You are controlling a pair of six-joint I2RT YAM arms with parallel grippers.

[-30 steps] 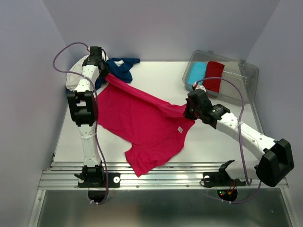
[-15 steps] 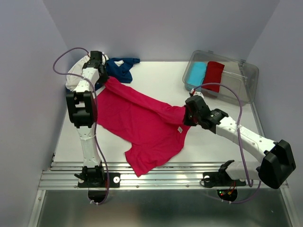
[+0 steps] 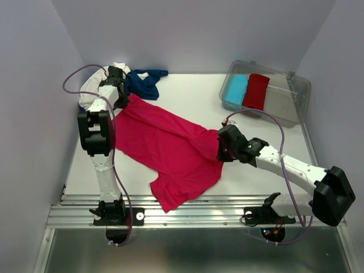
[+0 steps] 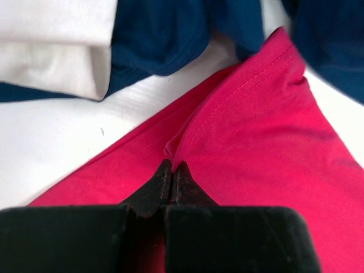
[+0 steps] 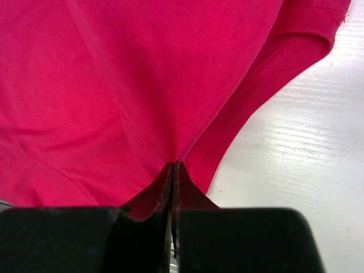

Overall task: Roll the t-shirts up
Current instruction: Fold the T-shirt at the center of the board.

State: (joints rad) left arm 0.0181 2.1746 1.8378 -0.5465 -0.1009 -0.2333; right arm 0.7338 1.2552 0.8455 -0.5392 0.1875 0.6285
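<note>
The bright pink-red t-shirt [image 3: 165,151] lies spread across the middle of the table, stretched between both grippers. My left gripper [image 3: 121,98] is shut on its far-left edge, pinching a small fold of hem [image 4: 187,136] at the fingertips [image 4: 172,166]. On the shirt's right side, my right gripper [image 3: 220,147] is shut on a seam of the fabric [image 5: 142,74], with the tips [image 5: 173,165] buried in cloth. A navy t-shirt [image 3: 145,82] and a cream-white t-shirt [image 3: 91,91] lie bunched at the far-left corner, just behind the left gripper; both also show in the left wrist view, navy [image 4: 165,34] and white [image 4: 51,51].
A clear plastic bin [image 3: 284,105] stands at the far right and holds a light-blue roll [image 3: 235,88] and a darker red roll [image 3: 255,91]. Bare white table [image 5: 296,159] lies right of the pink shirt. Purple walls close in the left, back and right.
My right gripper has moved left and toward the near edge, carrying the shirt's right side over itself; the white label no longer shows. The left gripper shifted slightly toward the near edge.
</note>
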